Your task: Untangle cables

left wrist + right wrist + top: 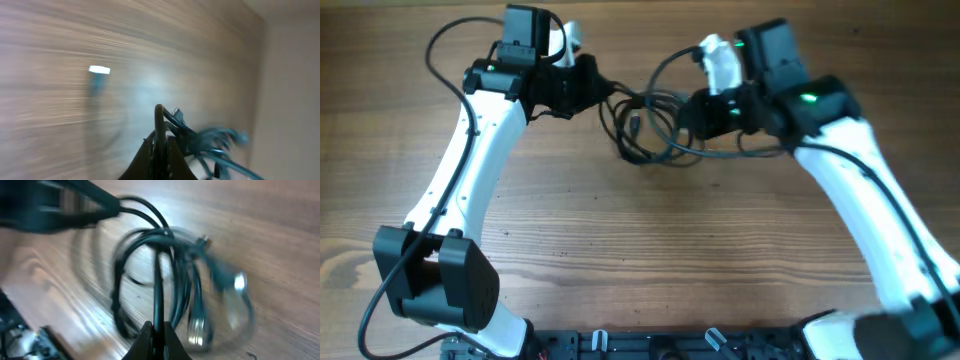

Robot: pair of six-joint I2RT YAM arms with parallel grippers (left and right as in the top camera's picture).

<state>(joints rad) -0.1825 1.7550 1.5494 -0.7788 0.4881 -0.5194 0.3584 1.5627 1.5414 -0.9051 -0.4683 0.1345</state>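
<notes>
Task status: early stage. The cables (pixel 645 125) hang in one looped tangle above the table (pixel 620 250), between the arms. Left gripper (pixel 159 142) fingers pinch one strand; right gripper (pixel 159 329) fingers pinch another. Separation not yet done.

1. The view from above is bright and even. It is mostly sharp, and the shadows on the bench (pixel 620 250) are soft and faint.
2. The left wrist view is very blurry. The wood grain smears into long streaks, a bright white spot (pixel 99 70) glows, and the cables (pixel 215 140) look like a bluish smudge.
3. The right wrist view is blurry too. The cables smear into ghost lines, and light shines off the wood at lower left.
</notes>
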